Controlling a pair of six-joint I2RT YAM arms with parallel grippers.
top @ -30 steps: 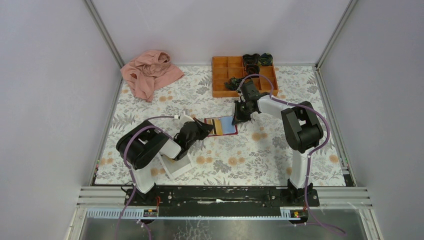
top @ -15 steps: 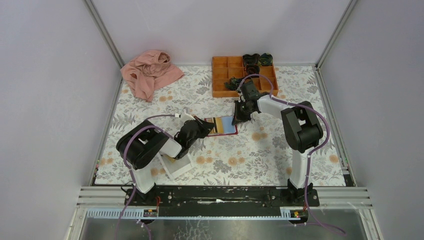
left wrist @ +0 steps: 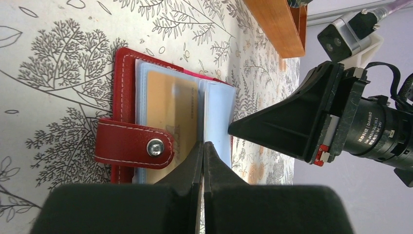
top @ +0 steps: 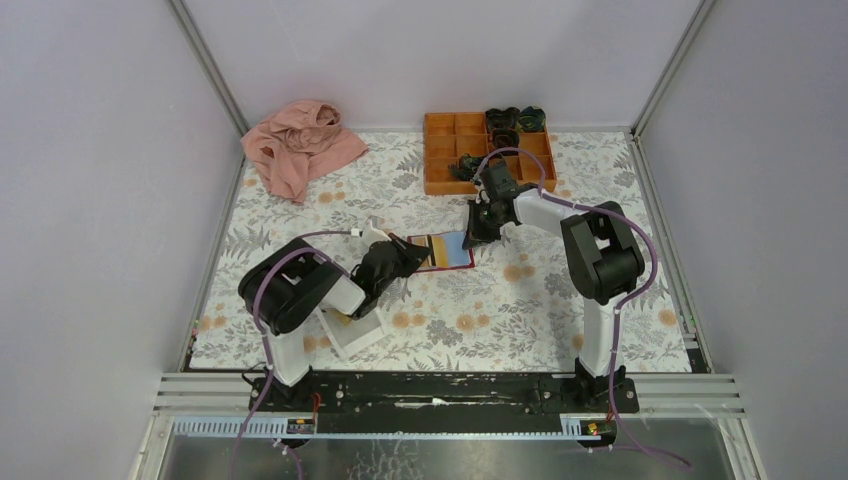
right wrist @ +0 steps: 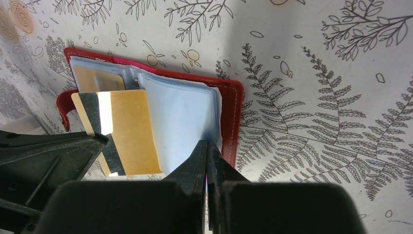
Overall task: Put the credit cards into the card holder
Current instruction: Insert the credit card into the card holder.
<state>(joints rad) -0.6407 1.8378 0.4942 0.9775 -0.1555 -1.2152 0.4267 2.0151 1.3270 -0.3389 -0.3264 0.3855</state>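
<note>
On the desk (top: 560,310) nothing has shifted: my left gripper (left wrist: 203,146) still clamps a credit card (right wrist: 129,131) over the card holder (right wrist: 229,107), closed right gripper (right wrist: 207,146) pinning it; insertion pending.

The left gripper (left wrist: 203,146) with its credit card (right wrist: 127,131) and the right gripper (right wrist: 206,144) flank the card holder (right wrist: 234,112); its near side lies open

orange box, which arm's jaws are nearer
Right. The right jaws meet the card holder on its side toward the orange box; the left jaws are at its opposite side.
</note>
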